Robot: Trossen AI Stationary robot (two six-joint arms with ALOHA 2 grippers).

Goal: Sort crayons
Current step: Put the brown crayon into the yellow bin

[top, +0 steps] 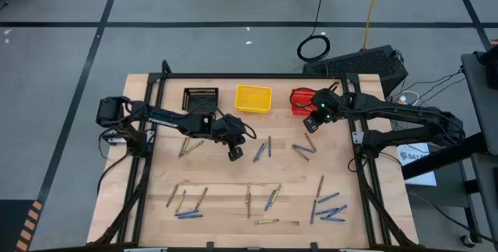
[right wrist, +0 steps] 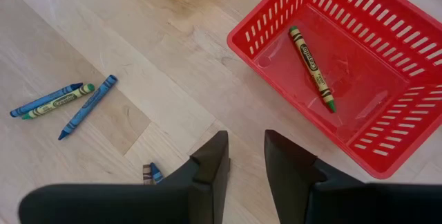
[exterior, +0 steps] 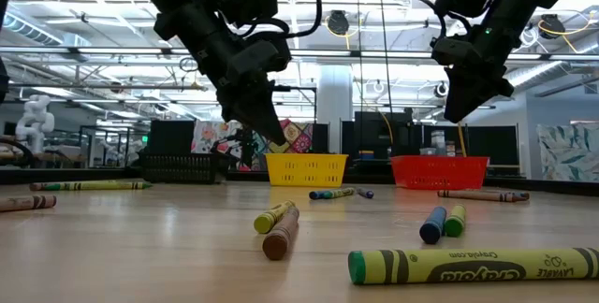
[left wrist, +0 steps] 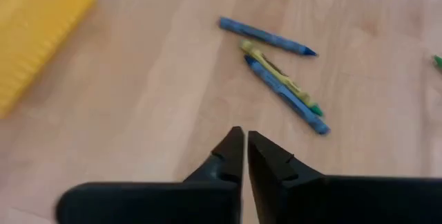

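right tool (right wrist: 246,156) hides blue crayon (right wrist: 152,174) | red basket (right wrist: 414,148) cropped

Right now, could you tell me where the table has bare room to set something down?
Free: the wood band across the middle, between the upper crayons and the lower crayons. Crowded: the front right cluster and the strip by the baskets.

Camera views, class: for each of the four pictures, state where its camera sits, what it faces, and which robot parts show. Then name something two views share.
High: above, facing down on table, both arms.
Low: tabletop height, facing baskets; both arms hang in.
Left wrist: behind left gripper, facing crayons.
Right wrist: behind right gripper, facing red basket.
Shared: both wrist views show yellow basket.
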